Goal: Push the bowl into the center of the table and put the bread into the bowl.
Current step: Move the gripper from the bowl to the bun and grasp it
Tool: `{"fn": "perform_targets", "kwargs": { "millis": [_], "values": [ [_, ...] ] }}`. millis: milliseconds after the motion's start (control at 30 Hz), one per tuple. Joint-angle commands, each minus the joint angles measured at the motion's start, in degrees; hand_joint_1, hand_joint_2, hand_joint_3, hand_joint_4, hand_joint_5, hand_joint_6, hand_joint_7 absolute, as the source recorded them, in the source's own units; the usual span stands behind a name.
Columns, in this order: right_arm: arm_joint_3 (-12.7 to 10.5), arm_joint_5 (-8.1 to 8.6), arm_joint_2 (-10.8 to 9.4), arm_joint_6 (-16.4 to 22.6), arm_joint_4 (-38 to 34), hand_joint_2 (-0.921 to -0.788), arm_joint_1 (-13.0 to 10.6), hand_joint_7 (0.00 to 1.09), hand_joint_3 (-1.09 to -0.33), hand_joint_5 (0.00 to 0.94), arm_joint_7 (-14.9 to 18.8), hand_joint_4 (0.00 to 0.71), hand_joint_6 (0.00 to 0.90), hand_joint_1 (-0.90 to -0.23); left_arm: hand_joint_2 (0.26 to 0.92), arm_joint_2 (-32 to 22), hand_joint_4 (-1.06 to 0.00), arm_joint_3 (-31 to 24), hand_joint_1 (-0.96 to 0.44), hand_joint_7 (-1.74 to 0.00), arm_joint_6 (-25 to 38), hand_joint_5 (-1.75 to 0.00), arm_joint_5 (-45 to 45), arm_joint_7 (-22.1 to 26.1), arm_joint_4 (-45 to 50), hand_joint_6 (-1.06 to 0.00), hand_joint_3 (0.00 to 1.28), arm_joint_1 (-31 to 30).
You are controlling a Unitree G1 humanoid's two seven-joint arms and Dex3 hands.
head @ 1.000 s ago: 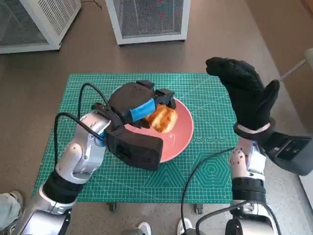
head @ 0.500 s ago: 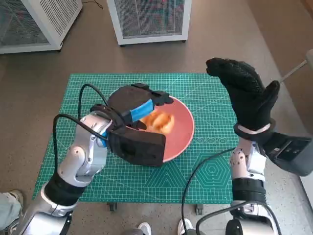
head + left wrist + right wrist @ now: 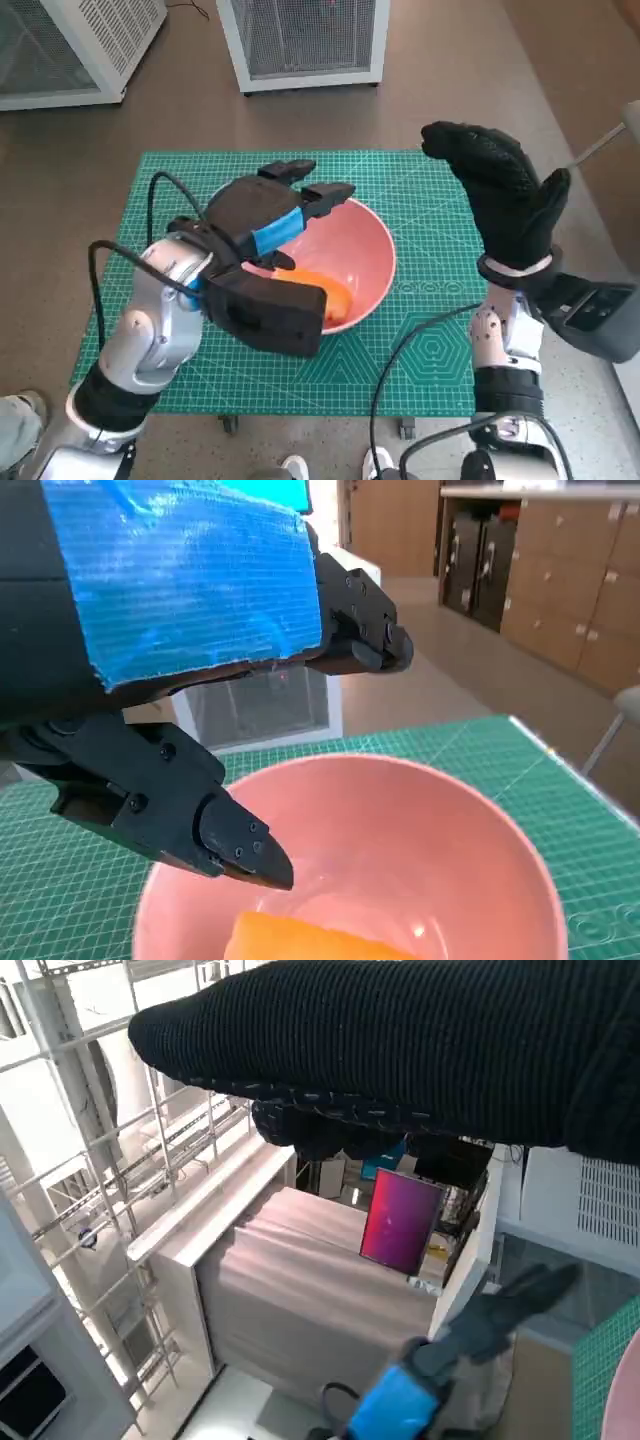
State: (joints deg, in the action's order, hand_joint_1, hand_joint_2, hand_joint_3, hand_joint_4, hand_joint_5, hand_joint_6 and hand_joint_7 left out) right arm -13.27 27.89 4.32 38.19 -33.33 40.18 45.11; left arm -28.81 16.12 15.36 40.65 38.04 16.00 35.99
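Bread (image 3: 300,940) in bowl (image 3: 480,830), clearest wrist-side.

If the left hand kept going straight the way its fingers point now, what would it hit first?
Probably the far rim of the pink bowl. The left hand is open above the bowl, fingers aimed across it; the bread lies lower, nearer the wrist. If the hand is high enough, it could pass over.

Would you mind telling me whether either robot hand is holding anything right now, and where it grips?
Nothing is held. The left hand is open above the bowl, the bread lies inside it, and the right hand is raised, empty.
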Motion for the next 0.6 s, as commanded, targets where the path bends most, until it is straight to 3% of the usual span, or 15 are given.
{"fn": "perform_targets", "kwargs": {
  "millis": [33, 300, 600],
  "values": [
    [0.2, 0.05, -0.2, -1.0, 0.5, -0.921, -1.8, 0.0, -0.63, 0.001, -0.4, 0.215, 0.341, -0.573, 0.773, -2.0, -0.07, -6.9, -0.23, 0.0, 4.1, 0.0, -4.6, 3.9, 9.2, -0.25, 0.0, -2.5],
    [0.5, 0.01, -0.4, -1.4, 1.4, -0.921, -2.4, 0.0, -0.629, 0.001, -0.5, 0.215, 0.34, -0.575, 0.771, -5.3, -0.07, -18.2, -0.18, -0.01, 12.5, 0.0, -12.7, 9.9, 23.1, -0.25, 0.0, -7.6],
    [0.5, 0.37, -0.2, -1.7, 1.7, -0.921, -2.7, 0.0, -0.627, 0.0, 0.2, 0.212, 0.333, -0.579, 0.756, -13.9, -0.05, -33.4, -0.15, -0.01, 19.9, 0.0, -19.7, 16.6, 34.3, -0.25, 0.0, -18.4]
  ]
}}
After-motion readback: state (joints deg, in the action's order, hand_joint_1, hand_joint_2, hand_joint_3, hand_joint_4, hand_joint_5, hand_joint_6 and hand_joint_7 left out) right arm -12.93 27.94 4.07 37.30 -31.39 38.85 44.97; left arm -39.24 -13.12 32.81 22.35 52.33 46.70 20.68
